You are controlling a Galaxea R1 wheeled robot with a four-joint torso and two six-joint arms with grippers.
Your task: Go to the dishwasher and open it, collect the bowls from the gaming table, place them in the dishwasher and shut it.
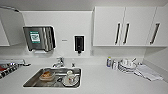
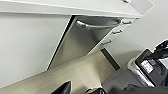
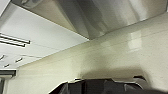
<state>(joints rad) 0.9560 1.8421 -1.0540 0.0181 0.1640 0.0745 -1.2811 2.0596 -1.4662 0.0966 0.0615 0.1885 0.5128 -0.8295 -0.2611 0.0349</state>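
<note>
From the sink (image 1: 30, 82) as landmark — a paper towel dispenser (image 1: 39, 38) hangs above it, dishes inside it, stacked plates (image 1: 127, 66) far right on the desk (image 1: 100, 82). The dishwasher (image 2: 80, 41) — steel front shut — sits under the desk edge. Cannot tell either arm's fingers.

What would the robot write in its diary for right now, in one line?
place: kitchen counter with sink | dishwasher: steel front, shut | sink holds dishes | arms: low, near floor
</note>
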